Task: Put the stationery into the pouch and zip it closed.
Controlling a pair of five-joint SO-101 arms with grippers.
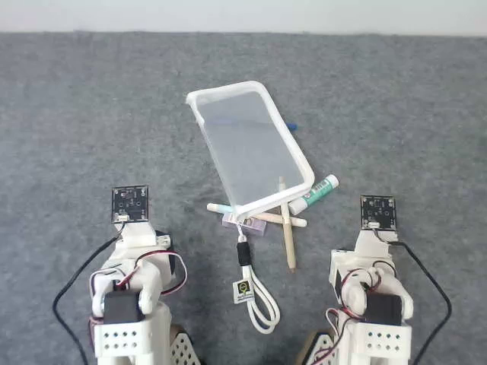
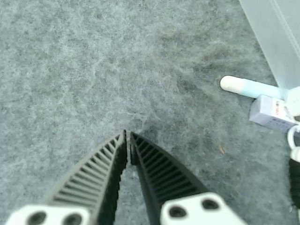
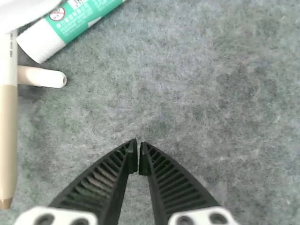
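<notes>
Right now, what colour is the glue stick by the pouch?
The glue stick is green with a white end, clearest in the right wrist view.

**A:** How do the two arms sit?

**B:** Side by side and well apart, both folded in low. The left arm (image 1: 131, 293) is on the left of the high view and the right arm (image 1: 370, 293) on the right (each has red and black wires looping round its upper joints).

**A:** And the wrists?

**B:** Both point forward, away from the bases.

**A:** The grippers?

**B:** The left gripper (image 2: 127, 136) has its ribbed black fingers (image 2: 98, 173) closed together right to the tips, angled downward. The right gripper (image 3: 137, 143) matches it, jaws drawn tight, tip against tip.
</notes>
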